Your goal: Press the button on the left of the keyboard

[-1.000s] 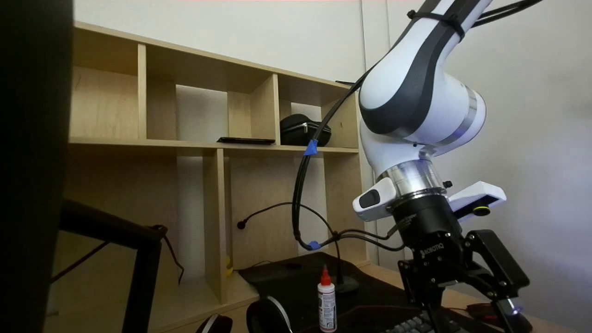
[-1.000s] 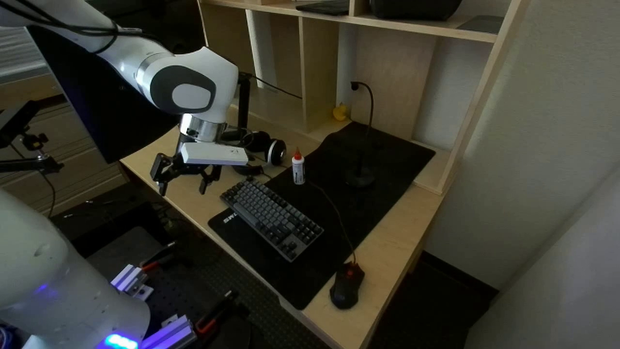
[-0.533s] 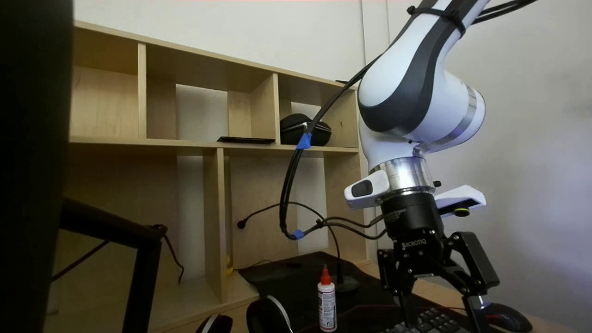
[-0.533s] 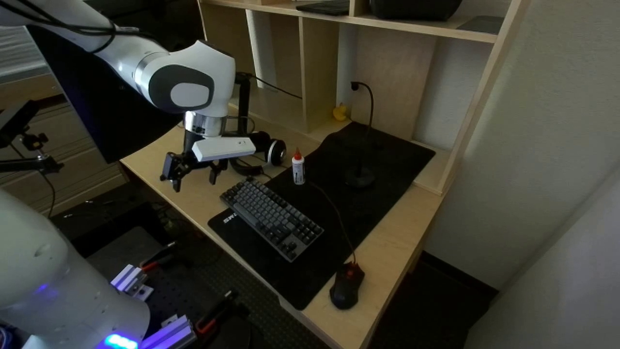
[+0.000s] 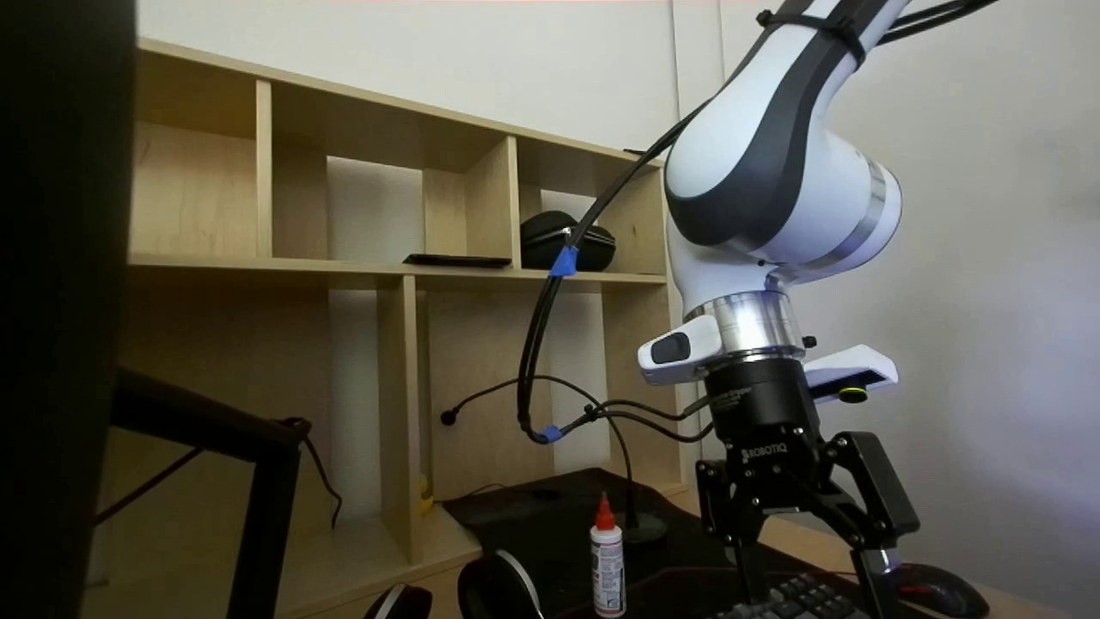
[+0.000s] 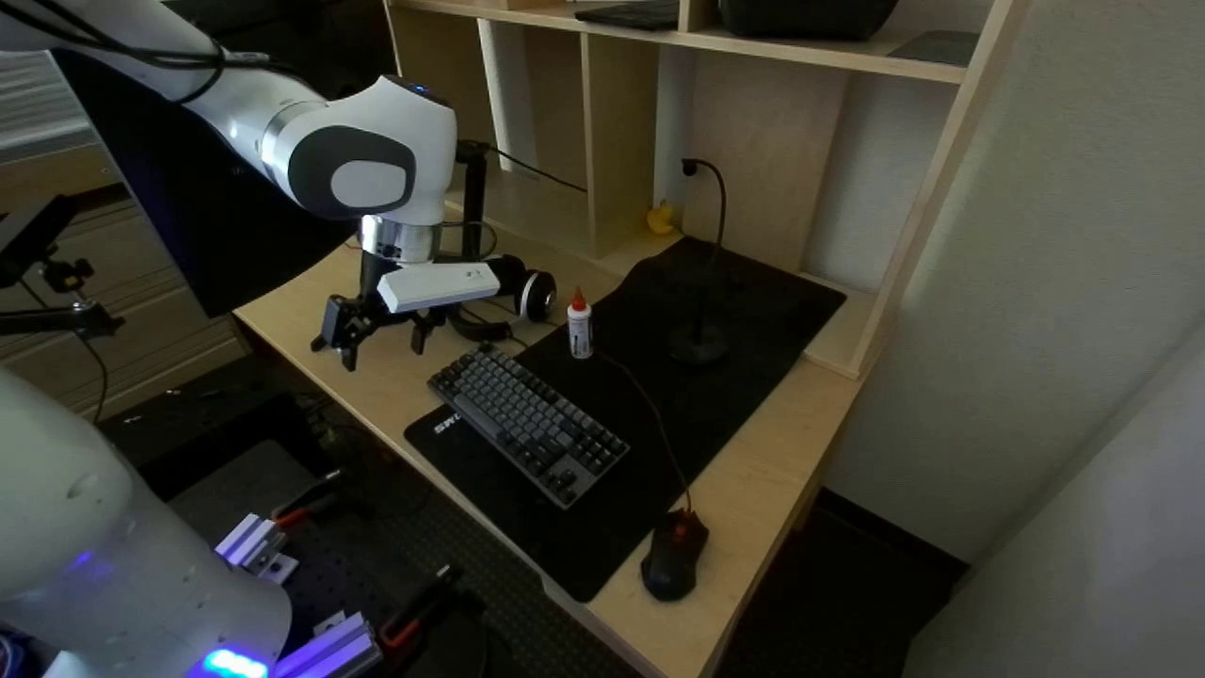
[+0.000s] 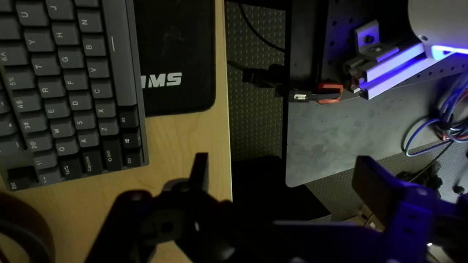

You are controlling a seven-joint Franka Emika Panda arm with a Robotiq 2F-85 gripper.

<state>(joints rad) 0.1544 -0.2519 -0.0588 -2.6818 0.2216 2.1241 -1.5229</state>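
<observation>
Jaws: spread wide, holding nothing.
Keyboard [image 6: 527,426]: untouched; your step appears to be approach.
Left-end keys [image 7: 71,168]: next, you probably shift over, narrow the grip, press.

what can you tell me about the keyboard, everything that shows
The keyboard is flat, dark grey, apparently plastic, with rows of grey letter keys and a blacker Esc key, bearing pale markings. It lies on the black mat, its Esc end reaching past the mat over the wooden desk. The open gripper is apart from it.
</observation>
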